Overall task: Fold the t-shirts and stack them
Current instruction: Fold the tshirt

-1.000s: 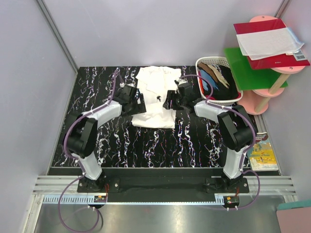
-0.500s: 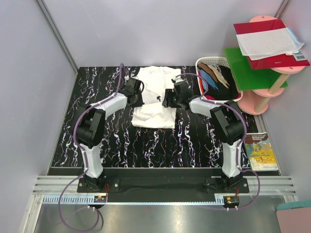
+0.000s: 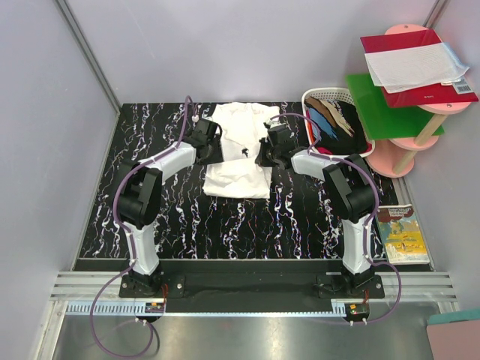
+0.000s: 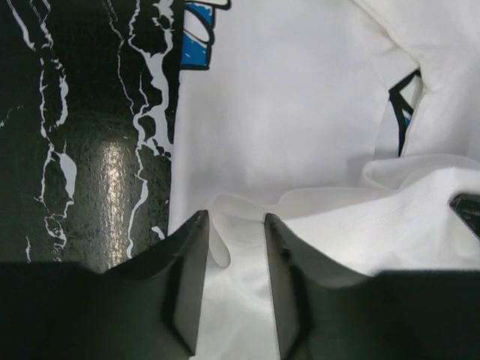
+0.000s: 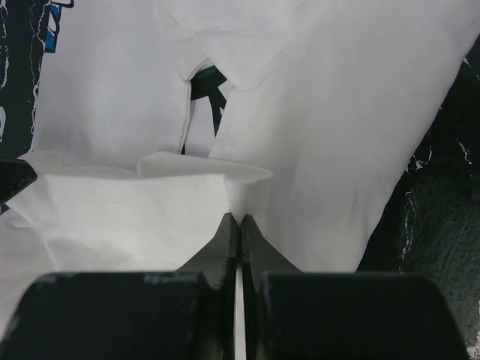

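A large white t-shirt (image 3: pixel 238 174) lies crumpled at the far middle of the black marbled table (image 3: pixel 225 225). Bits of its blue and black print show in the wrist views. My left gripper (image 3: pixel 212 152) is at the shirt's left edge. In the left wrist view its jaws (image 4: pixel 234 217) stand apart, and a loose fold of the white t-shirt (image 4: pixel 300 112) lies in the gap. My right gripper (image 3: pixel 262 156) is at the shirt's right side. It is shut (image 5: pixel 239 217) on a raised fold of the white t-shirt (image 5: pixel 135 202). More t-shirts (image 3: pixel 337 124), dark, blue and tan, fill the basket.
A white plastic basket (image 3: pixel 324 94) stands at the table's far right corner. Beside it are a green board (image 3: pixel 390 112), a pink stand (image 3: pixel 397 157) and a red folder with white paper (image 3: pixel 416 64). A booklet (image 3: pixel 405 236) lies on the table by the right edge.
My left arm moved slightly farther back at the shirt's left edge. The right gripper shifted slightly farther back and closed on a fold of the shirt.
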Motion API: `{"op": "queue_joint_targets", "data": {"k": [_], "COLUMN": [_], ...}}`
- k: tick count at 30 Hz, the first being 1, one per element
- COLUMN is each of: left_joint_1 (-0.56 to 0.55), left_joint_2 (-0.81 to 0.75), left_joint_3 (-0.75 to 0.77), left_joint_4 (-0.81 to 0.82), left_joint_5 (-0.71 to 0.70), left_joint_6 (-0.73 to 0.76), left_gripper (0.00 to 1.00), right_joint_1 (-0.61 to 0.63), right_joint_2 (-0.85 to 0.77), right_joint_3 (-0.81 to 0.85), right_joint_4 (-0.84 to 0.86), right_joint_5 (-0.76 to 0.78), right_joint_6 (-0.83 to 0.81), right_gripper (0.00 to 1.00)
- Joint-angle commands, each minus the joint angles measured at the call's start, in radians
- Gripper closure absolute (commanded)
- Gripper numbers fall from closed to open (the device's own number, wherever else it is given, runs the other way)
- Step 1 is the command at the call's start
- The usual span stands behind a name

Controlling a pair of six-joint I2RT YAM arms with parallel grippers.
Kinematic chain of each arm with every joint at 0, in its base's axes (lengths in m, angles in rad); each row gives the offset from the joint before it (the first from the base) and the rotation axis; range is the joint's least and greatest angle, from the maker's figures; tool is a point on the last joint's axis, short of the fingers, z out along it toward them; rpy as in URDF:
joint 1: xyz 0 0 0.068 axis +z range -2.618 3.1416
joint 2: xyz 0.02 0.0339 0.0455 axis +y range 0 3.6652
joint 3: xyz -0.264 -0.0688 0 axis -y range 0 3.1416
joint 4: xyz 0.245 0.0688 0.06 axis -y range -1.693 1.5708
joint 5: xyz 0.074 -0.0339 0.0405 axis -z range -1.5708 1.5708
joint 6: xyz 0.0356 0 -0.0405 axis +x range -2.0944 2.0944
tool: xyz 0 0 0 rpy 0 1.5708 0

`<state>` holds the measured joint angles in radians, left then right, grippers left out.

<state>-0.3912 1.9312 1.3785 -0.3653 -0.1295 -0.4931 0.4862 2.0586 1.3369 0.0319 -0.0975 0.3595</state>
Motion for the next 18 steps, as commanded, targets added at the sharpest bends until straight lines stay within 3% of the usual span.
{"op": "queue_joint_targets", "data": {"k": [1, 4, 8, 9, 12, 13, 14, 18], "left_joint_1": [0.008, 0.014, 0.015, 0.015, 0.015, 0.015, 0.015, 0.015], "left_joint_2": [-0.011, -0.005, 0.044, 0.054, 0.080, 0.080, 0.081, 0.058], "left_joint_3": [0.057, 0.045, 0.059, 0.062, 0.071, 0.068, 0.064, 0.047], "left_joint_4": [-0.024, -0.023, -0.012, -0.011, -0.009, -0.006, -0.001, -0.001], "left_joint_5": [-0.084, -0.096, -0.065, -0.058, -0.032, -0.029, -0.024, -0.038], "left_joint_6": [0.025, 0.022, 0.022, 0.022, 0.013, 0.011, 0.008, 0.008], "left_gripper": [0.30, 0.24, 0.34, 0.38, 0.68, 0.89, 0.98, 1.00], "right_joint_1": [0.003, 0.002, 0.002, 0.000, -0.001, -0.004, -0.005, -0.006], "right_joint_2": [-0.018, -0.021, -0.017, -0.017, -0.015, -0.015, -0.015, -0.021], "right_joint_3": [0.030, 0.028, 0.030, 0.028, 0.024, 0.022, 0.022, 0.015], "right_joint_4": [0.026, 0.026, 0.025, 0.026, 0.026, 0.026, 0.026, 0.026], "right_joint_5": [0.010, 0.010, 0.009, 0.010, 0.012, 0.012, 0.010, 0.015], "right_joint_6": [-0.004, -0.007, -0.005, -0.004, -0.007, -0.007, -0.007, -0.007], "right_gripper": [1.00, 1.00, 1.00, 1.00, 1.00, 1.00, 1.00, 1.00]}}
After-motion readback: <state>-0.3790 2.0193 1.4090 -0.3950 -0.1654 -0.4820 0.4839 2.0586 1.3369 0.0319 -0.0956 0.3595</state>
